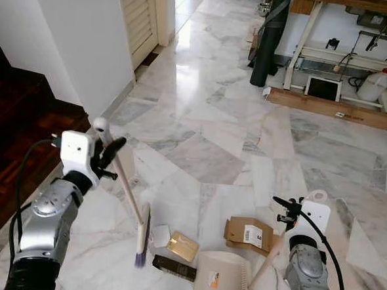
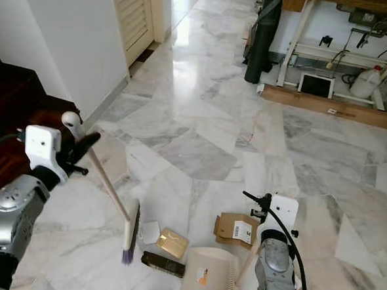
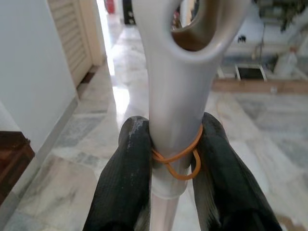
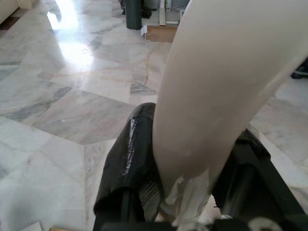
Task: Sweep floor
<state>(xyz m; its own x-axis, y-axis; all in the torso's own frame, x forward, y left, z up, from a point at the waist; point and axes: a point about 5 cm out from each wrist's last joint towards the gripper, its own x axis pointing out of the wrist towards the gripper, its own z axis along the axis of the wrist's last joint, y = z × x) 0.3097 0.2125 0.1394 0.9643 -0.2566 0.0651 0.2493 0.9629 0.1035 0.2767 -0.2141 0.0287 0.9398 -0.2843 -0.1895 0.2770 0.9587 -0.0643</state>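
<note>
The left gripper (image 1: pixel 107 154) is clamping its two black fingers (image 3: pixel 129 163) on the pale upper end of a long wooden-handled broom (image 1: pixel 128 192), with an orange rubber band (image 3: pixel 177 159) looped round the handle between them. The broom is slanting down to its purple-tipped bristle head (image 1: pixel 141 246), which is resting on the white-and-grey marble floor (image 1: pixel 208 119). Just beside the head three scraps are lying close together — a small white square piece (image 1: pixel 160 235), a shiny gold packet (image 1: pixel 183 246) and a dark flat bar (image 1: pixel 174 268).

The right gripper (image 1: pixel 288 211) is closing on the cream handle of a beige plastic dustpan (image 1: pixel 223 279), whose tray is sitting on the floor just right of the scraps. A flattened brown cardboard box with a white label (image 1: pixel 248 234) is lying near the pan's far edge.

Ahead, the marble is running open toward a louvred door (image 1: pixel 139 17). A white wall corner (image 1: pixel 81 39) and dark wooden flooring (image 1: pixel 14 127) are bounding the left; a wooden plank (image 1: pixel 334 109) and a white-legged workbench (image 1: pixel 305 40) are closing off the far right
</note>
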